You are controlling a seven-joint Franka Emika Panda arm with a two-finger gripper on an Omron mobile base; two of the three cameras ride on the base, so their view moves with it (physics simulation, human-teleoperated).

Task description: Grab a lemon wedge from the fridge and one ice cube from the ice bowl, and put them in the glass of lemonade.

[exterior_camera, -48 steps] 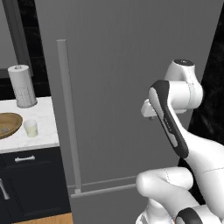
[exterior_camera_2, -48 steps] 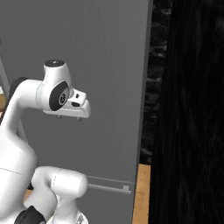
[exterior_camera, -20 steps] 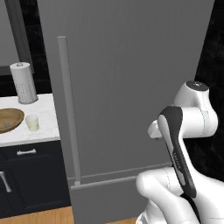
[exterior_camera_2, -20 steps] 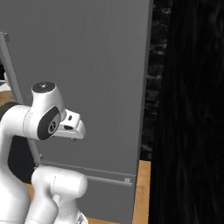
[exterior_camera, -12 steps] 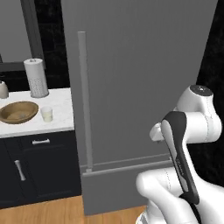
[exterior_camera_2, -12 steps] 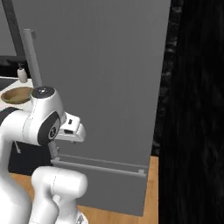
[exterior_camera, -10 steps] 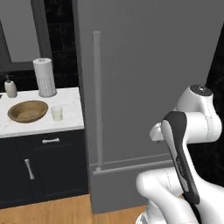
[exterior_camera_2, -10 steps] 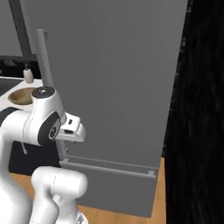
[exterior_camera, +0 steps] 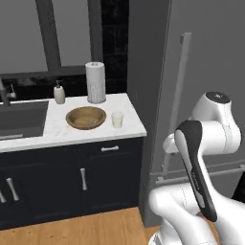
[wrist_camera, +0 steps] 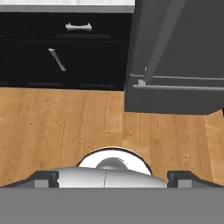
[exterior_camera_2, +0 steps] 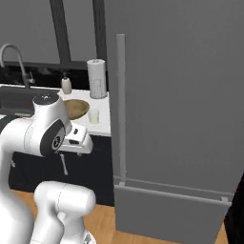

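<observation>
The fridge (exterior_camera: 206, 72) is shut — its matte grey door fills the right side of the left base view, with the long vertical bar handle (exterior_camera: 178, 95) running down the door near its left edge. A narrow seam low on the fridge marks the line between upper door and lower drawer. The lemon wedge is out of sight behind the closed door.

Left of the fridge, touching its side, is the white marble counter (exterior_camera: 57, 136) over dark navy cabinets (exterior_camera: 72, 184). On the counter, the ice bowl (exterior_camera: 86, 117) sits well left of the fridge; its contents are too small to make out. The glass of lemonade (exterior_camera: 117, 119) stands upright just beside the bowl, on the fridge side, apart from it and nearer the fridge than any other item. Behind the bowl, against the wall, stand a paper towel roll (exterior_camera: 95, 82) and a beige soap dispenser (exterior_camera: 59, 93). Further from the fridge lies the dark sink (exterior_camera: 21, 119), with the faucet (exterior_camera_2: 12, 55) arching over it in the right base view.

The arm is folded up in front of the fridge, with the hand pointing down toward the wooden floor (wrist_camera: 65, 127). The gripper (wrist_camera: 113, 177) hangs above the floor in front of the fridge base — both fingertips (wrist_camera: 43, 177) sit at the far edges of the hand view, so the jaws stand wide apart with nothing between them.
</observation>
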